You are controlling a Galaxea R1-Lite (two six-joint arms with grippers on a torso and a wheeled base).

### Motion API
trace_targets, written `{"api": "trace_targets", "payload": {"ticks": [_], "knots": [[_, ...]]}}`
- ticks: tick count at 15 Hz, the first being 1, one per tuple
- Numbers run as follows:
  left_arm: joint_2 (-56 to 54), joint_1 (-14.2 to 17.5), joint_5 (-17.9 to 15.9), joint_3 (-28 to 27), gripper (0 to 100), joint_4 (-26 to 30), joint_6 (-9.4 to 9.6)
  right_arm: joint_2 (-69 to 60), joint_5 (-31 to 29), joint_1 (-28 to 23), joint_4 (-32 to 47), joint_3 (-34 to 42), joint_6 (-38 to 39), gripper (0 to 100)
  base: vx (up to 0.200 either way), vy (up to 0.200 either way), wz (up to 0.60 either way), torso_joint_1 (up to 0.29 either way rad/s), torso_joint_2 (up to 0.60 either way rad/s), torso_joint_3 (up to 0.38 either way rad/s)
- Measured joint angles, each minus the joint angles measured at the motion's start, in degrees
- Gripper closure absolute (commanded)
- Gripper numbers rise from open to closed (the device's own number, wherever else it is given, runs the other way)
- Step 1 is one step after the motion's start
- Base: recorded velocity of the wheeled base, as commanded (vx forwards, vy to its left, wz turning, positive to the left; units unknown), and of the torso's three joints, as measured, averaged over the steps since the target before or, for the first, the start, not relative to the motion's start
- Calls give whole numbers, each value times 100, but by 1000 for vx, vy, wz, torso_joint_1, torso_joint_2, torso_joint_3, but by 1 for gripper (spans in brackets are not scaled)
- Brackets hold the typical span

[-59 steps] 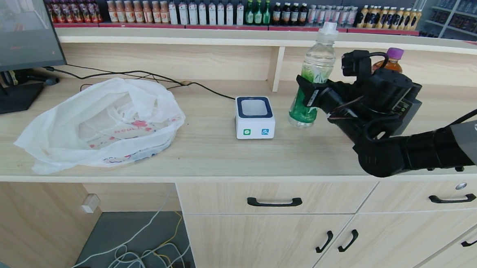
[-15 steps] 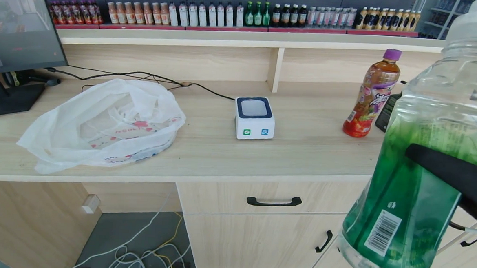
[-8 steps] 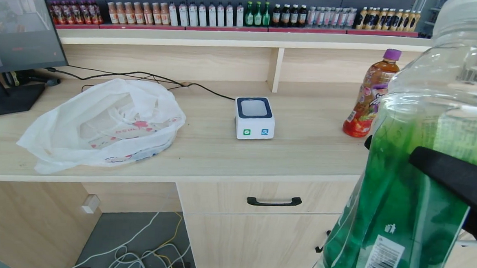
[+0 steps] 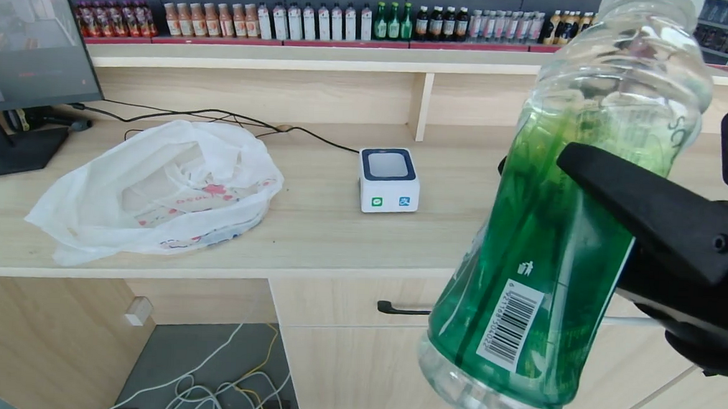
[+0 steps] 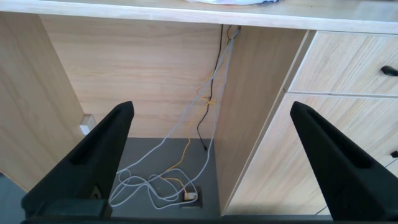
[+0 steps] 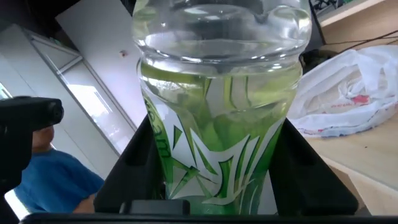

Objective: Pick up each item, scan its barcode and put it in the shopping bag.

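Observation:
A clear bottle of green drink (image 4: pixel 561 240) hangs tilted close to the head camera, above the counter's front right edge, with its barcode label (image 4: pixel 510 321) facing the camera. My right gripper (image 4: pixel 534 163) is shut on the bottle's middle; one black finger (image 4: pixel 644 207) crosses its front. The right wrist view shows the bottle (image 6: pixel 217 93) clamped between both fingers of the right gripper (image 6: pixel 217 180). The white scanner box (image 4: pixel 388 179) stands mid-counter. The white shopping bag (image 4: pixel 159 187) lies open to its left. My left gripper (image 5: pixel 211 162) is open, low in front of the cabinet.
A monitor (image 4: pixel 30 31) stands at the counter's far left with cables (image 4: pixel 219 114) running behind the bag. A raised shelf with a divider (image 4: pixel 424 105) backs the counter. Drawers with black handles (image 4: pixel 402 308) are below. Loose cables (image 5: pixel 168 186) lie on the floor.
The right gripper has carried the bottle from the counter up close to the camera, then leftward and more tilted. It now covers the orange bottle seen earlier at the right.

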Motion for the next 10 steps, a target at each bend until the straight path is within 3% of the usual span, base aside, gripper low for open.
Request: {"api": "trace_targets", "payload": {"ticks": [5, 10], "knots": [[0, -2, 0, 0, 0, 0, 0, 107, 27, 1, -27, -278, 580, 100, 0, 0, 0, 0, 0, 0], [0, -2, 2, 0, 0, 0, 0, 319, 24, -7, -27, -621, 692, 100, 0, 0, 0, 0, 0, 0]]}}
